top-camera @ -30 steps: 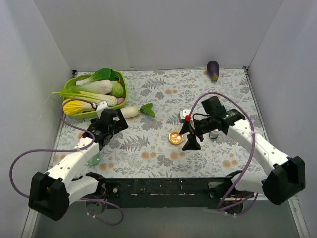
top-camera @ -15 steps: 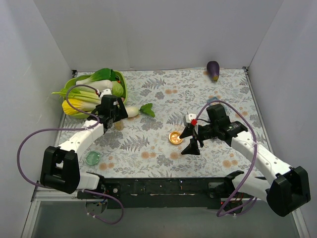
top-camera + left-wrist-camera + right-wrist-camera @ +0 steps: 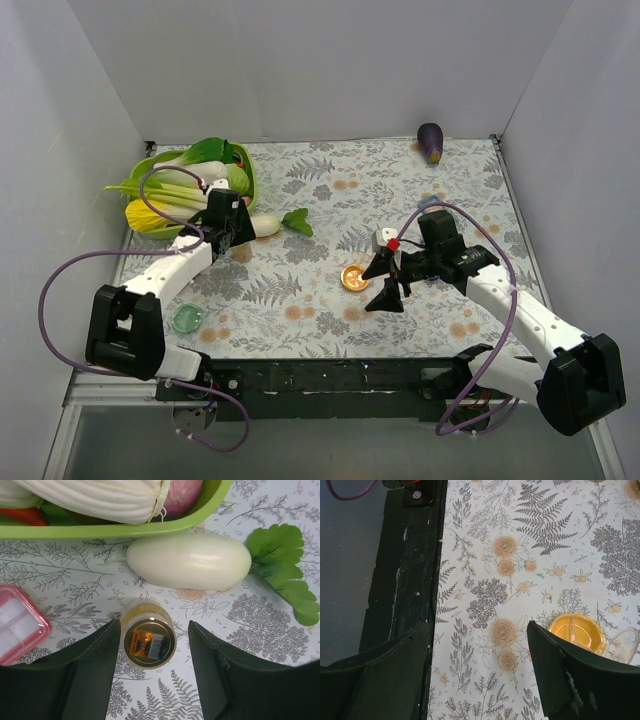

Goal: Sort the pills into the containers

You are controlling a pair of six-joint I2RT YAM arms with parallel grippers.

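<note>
The amber-orange dish sits mid-table and shows in the right wrist view with a clear lid beside it. The pale green dish lies near the left front. My right gripper is open and empty, just right of the orange dish. My left gripper is open, its fingers either side of a small yellow gold-capped bottle without touching it. A pink pill box lies left of the bottle. I cannot make out loose pills.
A green tray of vegetables stands at the back left, its wall just beyond the bottle. A white radish with a green leaf lies against it. An eggplant sits far back. The black base rail borders the near edge.
My left arm has swung from above the green dish toward the tray and radish, uncovering the green dish. My right gripper has shifted slightly nearer the front edge, still open.
</note>
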